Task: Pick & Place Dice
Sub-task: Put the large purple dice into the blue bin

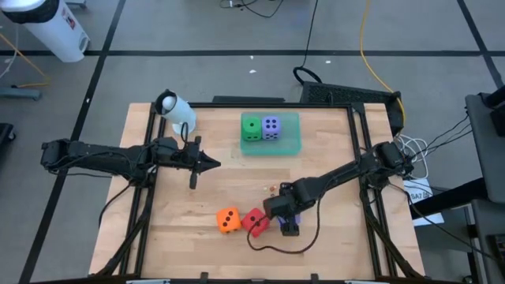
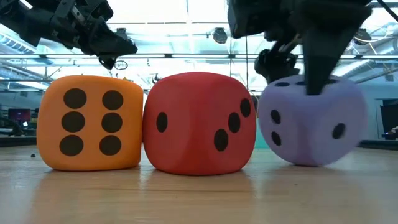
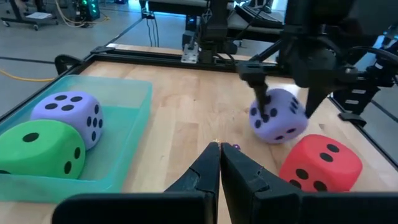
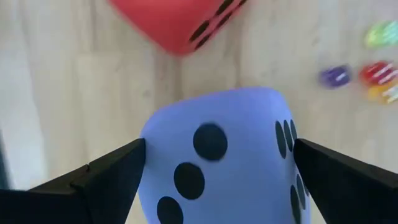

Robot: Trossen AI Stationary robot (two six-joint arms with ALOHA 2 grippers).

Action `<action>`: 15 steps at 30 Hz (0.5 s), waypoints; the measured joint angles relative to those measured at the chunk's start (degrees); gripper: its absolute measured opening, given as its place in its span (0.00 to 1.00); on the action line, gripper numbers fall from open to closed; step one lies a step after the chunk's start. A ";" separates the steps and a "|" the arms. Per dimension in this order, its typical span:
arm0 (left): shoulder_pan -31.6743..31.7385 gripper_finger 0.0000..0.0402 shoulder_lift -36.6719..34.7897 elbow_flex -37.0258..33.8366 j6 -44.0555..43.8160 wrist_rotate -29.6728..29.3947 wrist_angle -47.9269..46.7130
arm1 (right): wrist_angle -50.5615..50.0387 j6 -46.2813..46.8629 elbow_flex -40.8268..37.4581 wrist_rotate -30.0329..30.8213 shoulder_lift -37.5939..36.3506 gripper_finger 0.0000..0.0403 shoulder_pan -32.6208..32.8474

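Right gripper straddling a purple die on the wooden table.
High view: green tray holds green die and second purple die; orange die and red die touch. Low view: purple die between wide fingers, underside blurred. Left wrist view: left gripper closed, empty.

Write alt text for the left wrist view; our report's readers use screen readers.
The right hand straddles a purple die on the table beside a red die. A green die and another purple die sit in a green tray; the left hand is shut in the foreground.
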 joint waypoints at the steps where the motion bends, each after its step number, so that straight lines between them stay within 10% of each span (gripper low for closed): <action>1: -0.08 0.05 -0.01 0.00 -0.02 -0.01 0.02 | 0.22 -0.27 -0.12 0.51 -0.81 0.98 -0.40; 15: -0.10 0.05 0.00 0.00 0.27 -2.02 0.00 | -0.37 -3.71 -0.03 8.71 -11.19 0.98 -4.42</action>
